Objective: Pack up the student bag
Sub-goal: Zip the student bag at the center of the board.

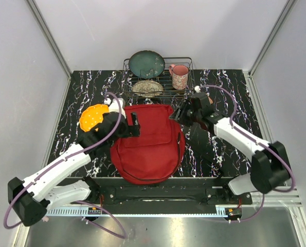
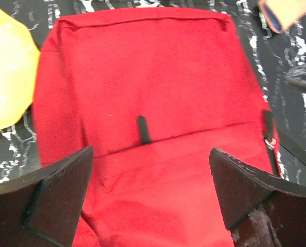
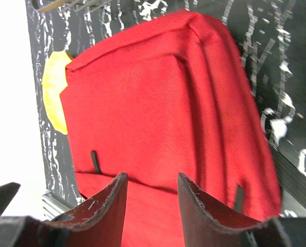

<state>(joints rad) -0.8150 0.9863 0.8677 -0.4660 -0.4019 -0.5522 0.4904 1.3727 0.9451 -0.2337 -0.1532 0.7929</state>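
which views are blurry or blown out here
Top external: evenly lit and sharp, student bag crisp. Left wrist: yellow plate washed out, small object in the top-right corner smeared. Right wrist: background at the left blown to white, bag fabric sharp.

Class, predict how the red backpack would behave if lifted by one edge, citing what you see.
The student bag is probably floppy: its fabric lies flat and creased, so it would likely sag. It seems light for its size, looking unfilled. Resting flat on the table, it should not roll or tip.
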